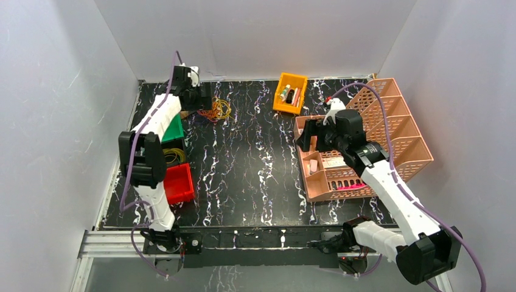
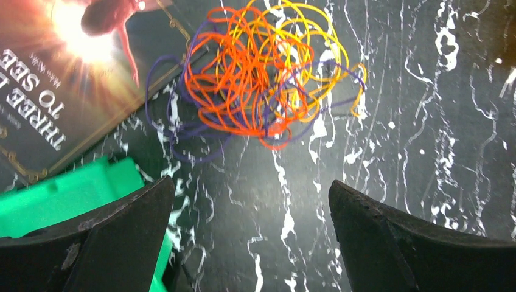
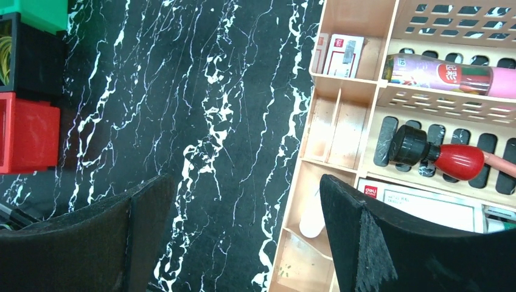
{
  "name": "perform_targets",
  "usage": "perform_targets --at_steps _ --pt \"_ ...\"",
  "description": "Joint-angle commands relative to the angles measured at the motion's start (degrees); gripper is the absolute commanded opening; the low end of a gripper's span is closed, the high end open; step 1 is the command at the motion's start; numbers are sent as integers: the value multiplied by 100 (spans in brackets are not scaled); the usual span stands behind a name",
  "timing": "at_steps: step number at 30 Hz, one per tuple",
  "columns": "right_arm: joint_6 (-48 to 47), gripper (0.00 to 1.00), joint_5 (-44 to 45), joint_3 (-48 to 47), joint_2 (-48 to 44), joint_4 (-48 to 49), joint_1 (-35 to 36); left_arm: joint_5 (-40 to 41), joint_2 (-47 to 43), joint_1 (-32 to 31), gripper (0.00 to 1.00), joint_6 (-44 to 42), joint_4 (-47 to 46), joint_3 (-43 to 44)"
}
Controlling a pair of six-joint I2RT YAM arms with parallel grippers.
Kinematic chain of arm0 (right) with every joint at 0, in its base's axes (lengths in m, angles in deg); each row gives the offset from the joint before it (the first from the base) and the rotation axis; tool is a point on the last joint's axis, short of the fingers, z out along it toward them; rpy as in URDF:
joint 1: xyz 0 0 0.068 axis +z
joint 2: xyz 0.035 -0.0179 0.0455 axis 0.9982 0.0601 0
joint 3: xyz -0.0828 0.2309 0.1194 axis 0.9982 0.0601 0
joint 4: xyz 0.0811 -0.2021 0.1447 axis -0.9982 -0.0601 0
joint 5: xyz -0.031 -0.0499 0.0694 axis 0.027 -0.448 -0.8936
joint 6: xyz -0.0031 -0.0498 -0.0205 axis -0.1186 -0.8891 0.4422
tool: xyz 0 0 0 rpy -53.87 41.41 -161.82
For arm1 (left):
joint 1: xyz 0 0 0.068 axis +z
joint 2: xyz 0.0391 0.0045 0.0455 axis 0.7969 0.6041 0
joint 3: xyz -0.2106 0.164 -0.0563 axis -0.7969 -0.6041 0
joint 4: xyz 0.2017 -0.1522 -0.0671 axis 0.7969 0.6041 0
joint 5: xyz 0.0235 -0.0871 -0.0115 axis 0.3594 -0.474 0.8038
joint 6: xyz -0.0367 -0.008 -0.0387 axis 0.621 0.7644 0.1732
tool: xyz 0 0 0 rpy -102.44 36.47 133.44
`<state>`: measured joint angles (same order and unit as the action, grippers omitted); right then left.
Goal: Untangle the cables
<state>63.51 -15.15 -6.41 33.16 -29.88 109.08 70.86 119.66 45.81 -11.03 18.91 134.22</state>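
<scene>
My spread, empty left end effector (image 2: 251, 201) hangs just short of the cables (image 2: 243, 91) by the counter's (image 1: 243, 164) far left corner; my right end effector (image 3: 246, 194), also spread, sits well apart.

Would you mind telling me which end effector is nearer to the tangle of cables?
Left. The left end effector hovers open just short of the cables; the right end effector is across the table, by the pink organizer.

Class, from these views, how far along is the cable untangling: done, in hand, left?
One yellow cable looks done, apart in the black bin; the others lie in one tangled clump. In hand: the left gripper, open, hovers near them; the right gripper, open, is by the pink organiser. Separating the clump is left.
</scene>
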Motion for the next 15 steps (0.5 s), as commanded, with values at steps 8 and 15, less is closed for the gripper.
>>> perform_targets --at_steps 8,15 --pt "437 98 -281 253 -441 178 7 -207 1622 -58 98 -556 453 2023" --pt "524 98 -333 157 -373 156 13 -76 2267 -305 98 -655 538 2459"
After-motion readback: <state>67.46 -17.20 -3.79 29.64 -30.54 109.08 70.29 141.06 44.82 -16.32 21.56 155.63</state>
